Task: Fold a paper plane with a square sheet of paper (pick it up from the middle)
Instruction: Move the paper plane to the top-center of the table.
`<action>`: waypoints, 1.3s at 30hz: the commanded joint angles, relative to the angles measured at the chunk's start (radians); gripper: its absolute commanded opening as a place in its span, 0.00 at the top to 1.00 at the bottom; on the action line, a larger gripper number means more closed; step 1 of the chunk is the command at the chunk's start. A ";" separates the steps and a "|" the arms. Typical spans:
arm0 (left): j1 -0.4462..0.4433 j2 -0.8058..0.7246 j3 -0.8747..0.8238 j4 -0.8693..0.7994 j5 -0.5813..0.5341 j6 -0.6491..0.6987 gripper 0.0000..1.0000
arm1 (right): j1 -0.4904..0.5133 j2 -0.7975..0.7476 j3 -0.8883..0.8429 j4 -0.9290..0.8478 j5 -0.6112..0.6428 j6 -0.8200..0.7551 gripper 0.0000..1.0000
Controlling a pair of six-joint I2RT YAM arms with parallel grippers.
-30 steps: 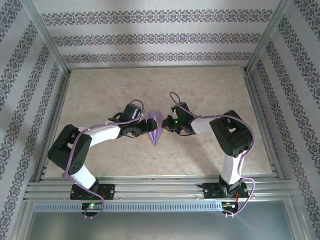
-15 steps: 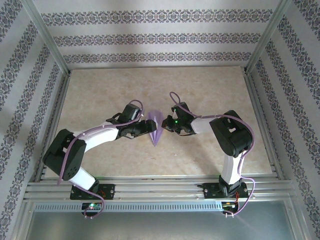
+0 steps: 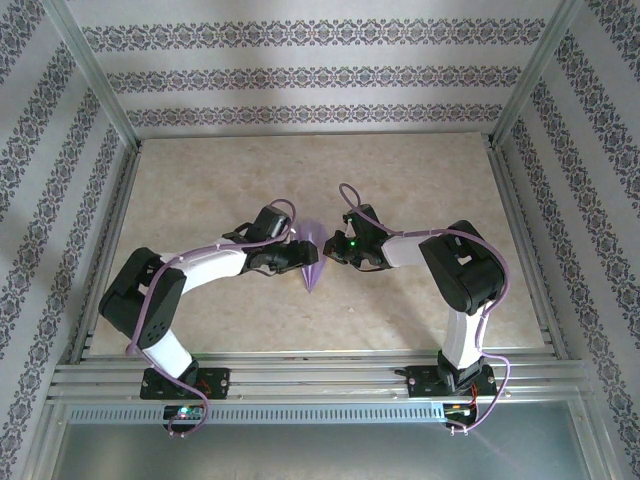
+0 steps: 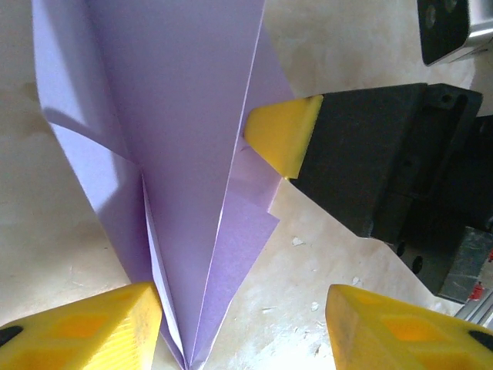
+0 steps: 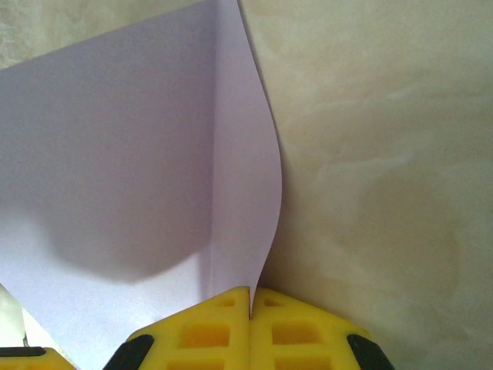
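Note:
The square sheet of paper is folded into a slim lavender paper plane (image 3: 313,262) lying on the table, its point toward the near edge. My right gripper (image 3: 329,247) is shut on the plane's right edge; in the right wrist view the paper's edge (image 5: 262,231) runs into the closed yellow fingertips (image 5: 223,324). My left gripper (image 3: 298,254) is at the plane's left side, open. In the left wrist view the plane's narrow end (image 4: 192,293) lies between the fingers, close against the left fingertip (image 4: 92,324), with bare table up to the right one. The right gripper's yellow tip (image 4: 281,139) pinches the plane's right edge.
The tan marbled table (image 3: 420,180) is framed by aluminium rails (image 3: 300,375) and patterned walls. Both arm bases (image 3: 180,380) stand at the near edge. Small paper flecks (image 4: 296,241) dot the table beside the plane.
My left gripper has slid right onto the plane's left side and its jaws have narrowed. The right gripper and the plane have stayed in place.

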 commanded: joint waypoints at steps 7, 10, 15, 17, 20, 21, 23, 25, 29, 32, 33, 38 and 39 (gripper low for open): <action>-0.044 0.058 0.067 -0.045 -0.019 0.046 0.41 | -0.001 0.019 0.003 -0.010 -0.019 0.004 1.00; -0.060 0.075 0.088 -0.085 -0.063 0.062 0.42 | 0.000 0.019 0.003 -0.011 -0.019 0.006 1.00; -0.086 0.104 0.134 -0.170 -0.139 0.104 0.44 | -0.001 0.018 0.003 -0.011 -0.020 0.008 1.00; -0.095 0.117 0.147 -0.193 -0.159 0.119 0.46 | -0.001 0.017 0.004 -0.011 -0.022 0.009 1.00; -0.109 0.137 0.168 -0.227 -0.194 0.142 0.48 | -0.002 0.016 0.006 -0.011 -0.028 0.010 0.97; -0.114 0.143 0.172 -0.235 -0.201 0.147 0.48 | -0.002 0.015 0.005 -0.009 -0.031 0.010 0.96; -0.121 0.155 0.182 -0.240 -0.204 0.155 0.48 | -0.003 0.013 0.005 -0.007 -0.038 0.012 0.93; -0.125 0.163 0.189 -0.246 -0.211 0.159 0.48 | -0.005 0.009 0.005 -0.003 -0.047 0.011 0.91; -0.130 0.172 0.198 -0.253 -0.229 0.164 0.48 | -0.011 -0.001 0.000 0.004 -0.058 0.014 0.87; -0.130 0.176 0.201 -0.259 -0.241 0.166 0.49 | -0.015 -0.013 -0.003 0.011 -0.066 0.015 0.83; -0.130 0.175 0.201 -0.262 -0.247 0.165 0.51 | -0.018 -0.018 -0.004 0.012 -0.066 0.015 0.82; -0.130 0.163 0.201 -0.273 -0.271 0.160 0.55 | -0.031 -0.055 -0.015 0.014 -0.060 0.015 0.70; -0.130 0.160 0.202 -0.275 -0.272 0.158 0.55 | -0.034 -0.063 -0.017 0.014 -0.058 0.014 0.68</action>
